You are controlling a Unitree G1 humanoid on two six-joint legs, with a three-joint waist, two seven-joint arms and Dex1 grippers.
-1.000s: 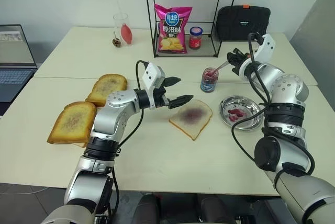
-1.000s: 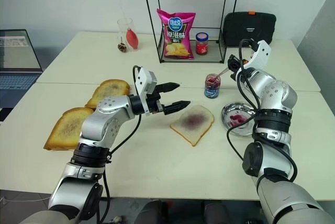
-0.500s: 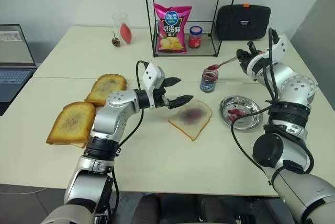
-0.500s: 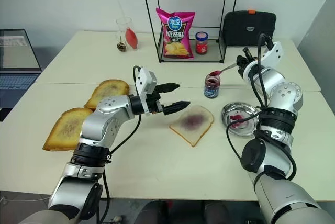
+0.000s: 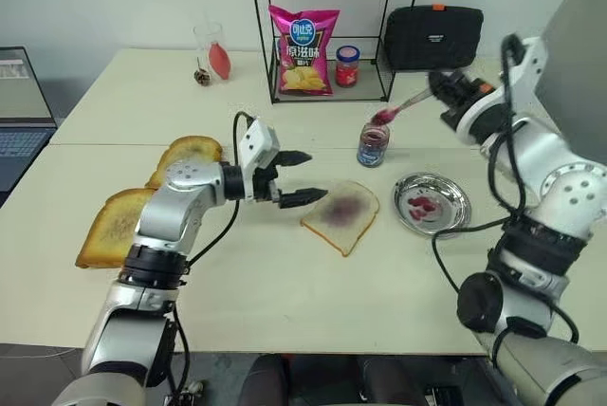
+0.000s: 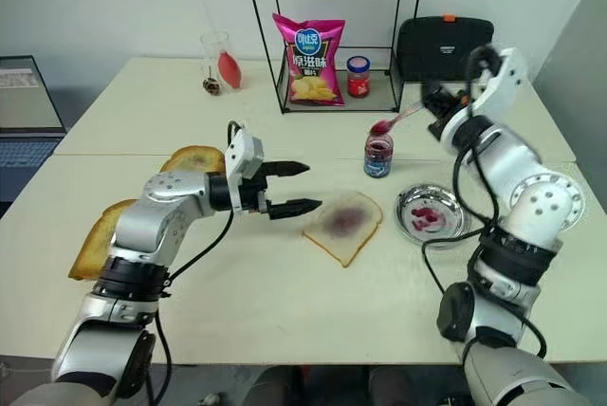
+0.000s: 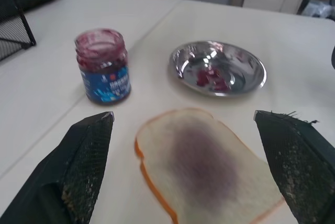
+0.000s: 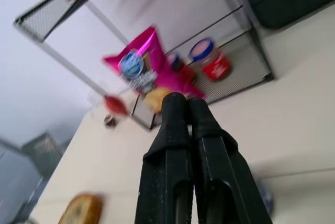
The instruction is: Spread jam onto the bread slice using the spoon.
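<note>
Above the small open glass jar of dark purple jam [image 5: 373, 143], your right gripper [image 5: 442, 86] is clamped on the slim silver spoon [image 5: 400, 108], hiding its handle end. Your left gripper [image 5: 302, 176] hangs spread just left of the pale purple-smeared bread slice [image 5: 341, 215].

Layout on the table [image 5: 285, 302]: the bread slice [image 5: 340, 215] lay near the centre, the jam [image 5: 373, 144] jar behind it, the plate [image 5: 432, 204] to its right toward the right edge. The toasted slices [image 5: 142, 197] lay near the left edge. The wire rack [image 5: 327, 31], holding the chip bag [image 5: 302, 50] and a lidded jar [image 5: 347, 66], stood near the rear edge. The spoon [image 5: 398, 110] hung above the jam jar.
</note>
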